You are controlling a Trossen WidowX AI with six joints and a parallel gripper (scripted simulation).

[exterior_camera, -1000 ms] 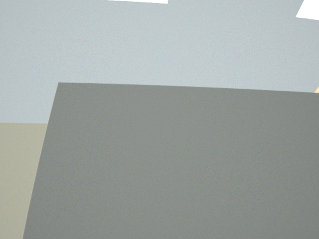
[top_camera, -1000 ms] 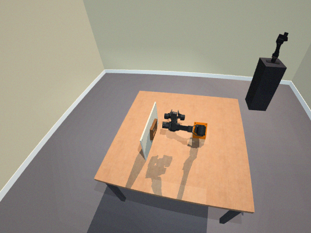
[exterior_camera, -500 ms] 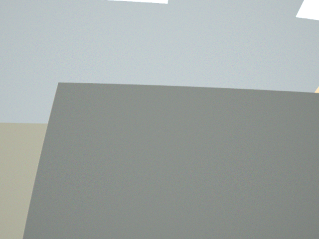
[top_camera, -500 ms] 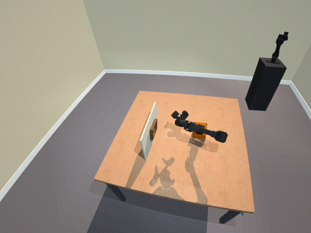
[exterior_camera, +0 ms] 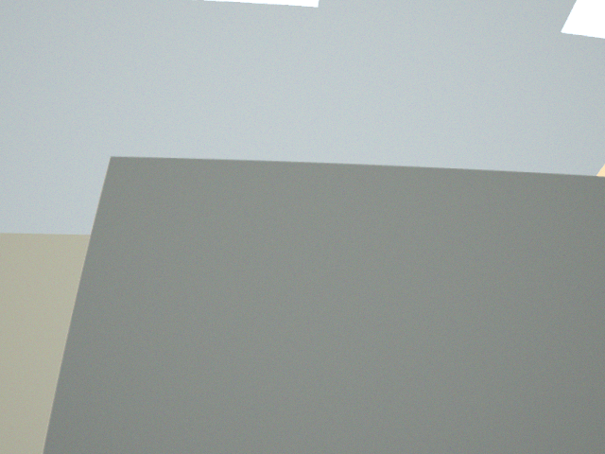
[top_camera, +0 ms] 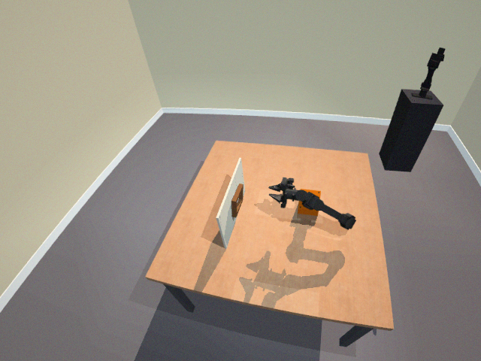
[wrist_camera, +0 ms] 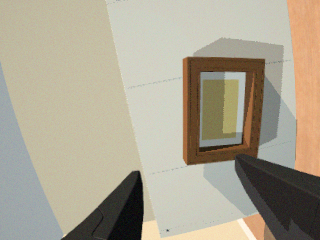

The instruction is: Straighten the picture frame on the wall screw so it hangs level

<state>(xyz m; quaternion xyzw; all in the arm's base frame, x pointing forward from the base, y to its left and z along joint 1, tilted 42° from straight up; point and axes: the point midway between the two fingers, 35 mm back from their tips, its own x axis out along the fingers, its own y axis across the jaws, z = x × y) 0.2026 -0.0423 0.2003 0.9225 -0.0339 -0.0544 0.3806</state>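
Note:
The brown picture frame (top_camera: 234, 208) (wrist_camera: 191, 112) hangs on the upright pale board (top_camera: 224, 222) (wrist_camera: 160, 130). In the wrist view, which is rolled so that the table lies at the right, the frame looks turned against the board's edges: its lower end in that view sits closer to the board's top edge than its upper end. My gripper (top_camera: 269, 191) (wrist_camera: 188, 165) is partly open and empty. It points toward the frame from in front, with a gap between them. The screw and the notched strip are hidden.
The board stands on the wooden table (top_camera: 310, 163). My arm's orange base plate (top_camera: 308, 210) is on the table behind the gripper. A black pedestal (top_camera: 409, 134) with another arm (top_camera: 429, 74) stands beyond the table. A large grey panel (exterior_camera: 318, 303) fills most of the exterior view.

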